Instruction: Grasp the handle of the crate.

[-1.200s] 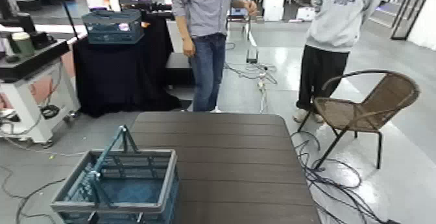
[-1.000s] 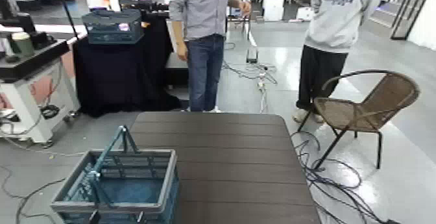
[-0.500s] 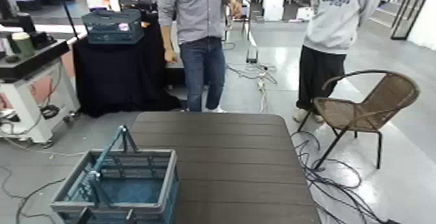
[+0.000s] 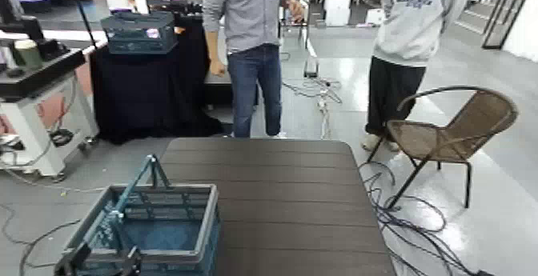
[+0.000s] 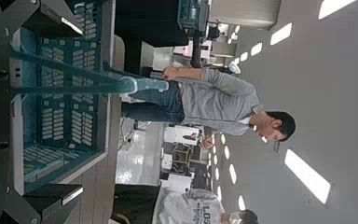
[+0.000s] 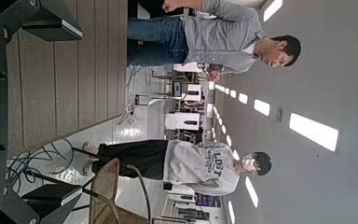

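"Where's the crate [image 4: 210,215]?"
"Seven o'clock on the bench [image 4: 280,191], its handle [image 4: 151,164] raised."
"And the left tool [image 4: 102,265]?"
"Also seven o'clock, at the crate's near side, released, spread wide, gripping nothing."
"Right tool [image 6: 56,110]?"
"Idle near the bench, released too."

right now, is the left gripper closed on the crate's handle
No, the left gripper is open, its fingers standing apart on either side of the handle.

On the light grey sweatshirt [image 4: 410,19] worn by the person standing near the chair [image 4: 456,127], you can read "LOST"; the smaller lettering beneath it is unclear.
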`<state>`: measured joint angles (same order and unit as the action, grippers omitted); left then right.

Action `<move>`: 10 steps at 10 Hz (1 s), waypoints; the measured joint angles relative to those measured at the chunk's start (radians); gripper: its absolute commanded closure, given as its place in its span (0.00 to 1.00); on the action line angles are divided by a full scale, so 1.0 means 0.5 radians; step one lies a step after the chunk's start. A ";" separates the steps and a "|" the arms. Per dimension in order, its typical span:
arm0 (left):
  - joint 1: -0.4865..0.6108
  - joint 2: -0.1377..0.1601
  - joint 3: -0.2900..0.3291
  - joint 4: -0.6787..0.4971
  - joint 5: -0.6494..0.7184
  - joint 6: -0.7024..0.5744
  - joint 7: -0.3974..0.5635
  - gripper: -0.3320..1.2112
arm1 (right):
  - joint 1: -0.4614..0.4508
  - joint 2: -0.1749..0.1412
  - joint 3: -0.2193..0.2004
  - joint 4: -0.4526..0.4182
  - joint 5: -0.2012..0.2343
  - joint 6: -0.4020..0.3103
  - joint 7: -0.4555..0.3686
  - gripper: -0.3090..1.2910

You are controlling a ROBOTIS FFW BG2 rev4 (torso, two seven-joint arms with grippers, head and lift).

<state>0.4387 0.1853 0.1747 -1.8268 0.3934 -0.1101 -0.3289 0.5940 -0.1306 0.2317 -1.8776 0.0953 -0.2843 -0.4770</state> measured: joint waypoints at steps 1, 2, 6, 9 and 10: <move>-0.042 0.052 0.064 -0.006 0.066 0.103 -0.091 0.29 | -0.003 0.000 0.002 0.004 -0.004 -0.001 0.000 0.28; -0.078 0.114 0.132 -0.013 0.109 0.190 -0.145 0.29 | -0.006 -0.001 0.003 0.007 -0.006 -0.002 0.003 0.28; -0.250 0.377 0.311 -0.037 0.281 0.591 -0.326 0.29 | -0.007 -0.001 0.004 0.016 -0.021 -0.008 0.003 0.28; -0.521 0.606 0.283 0.076 0.499 1.155 -0.468 0.29 | -0.007 0.001 0.006 0.021 -0.031 -0.010 0.003 0.28; -0.621 0.683 0.240 0.165 0.636 1.313 -0.484 0.29 | -0.009 0.001 0.006 0.023 -0.036 -0.011 0.003 0.28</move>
<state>0.1283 0.5267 0.2949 -1.7445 0.7114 0.5464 -0.5712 0.5898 -0.1304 0.2347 -1.8659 0.0772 -0.2898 -0.4755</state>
